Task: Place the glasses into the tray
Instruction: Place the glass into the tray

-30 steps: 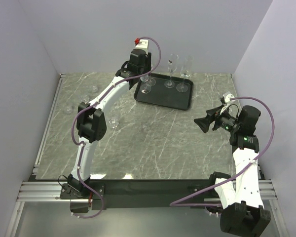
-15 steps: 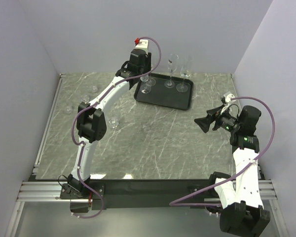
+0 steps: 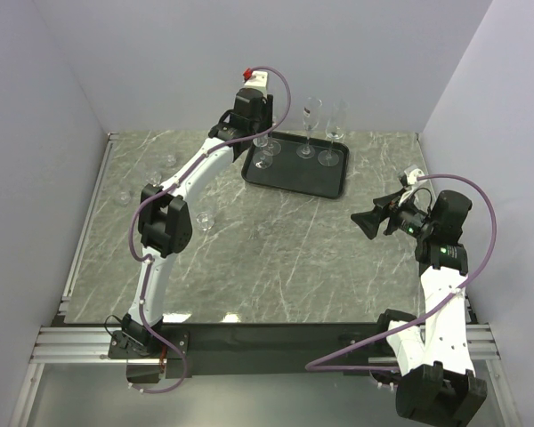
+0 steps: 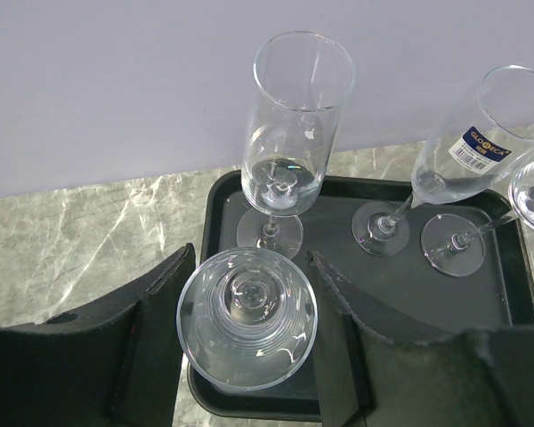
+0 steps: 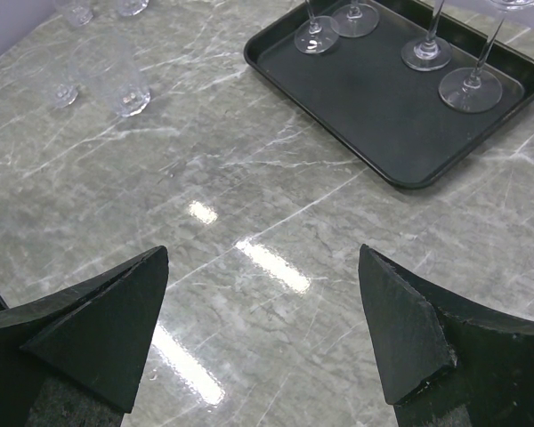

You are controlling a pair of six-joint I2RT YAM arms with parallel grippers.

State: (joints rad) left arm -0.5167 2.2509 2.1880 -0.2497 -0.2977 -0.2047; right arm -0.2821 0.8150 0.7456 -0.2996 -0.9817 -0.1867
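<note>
Holding a clear round wine glass (image 4: 247, 316) tight in our left gripper (image 4: 247, 307), we hang over the flat black tray (image 4: 400, 289), near corner. Next we should let go of it gently beside the tall clear flute (image 4: 289, 133). Our right gripper (image 5: 263, 258) is wide open, empty.

Bright, sharp frames; overhead glare streaks on the tabletop (image 5: 267, 267).

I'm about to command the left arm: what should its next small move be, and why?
Probably open the left gripper. Its fingers grip the clear round glass over a corner of the flat black rectangular tray, clear of the tall clear flute behind it, but no view shows its foot resting there, so opening now might drop it.
</note>
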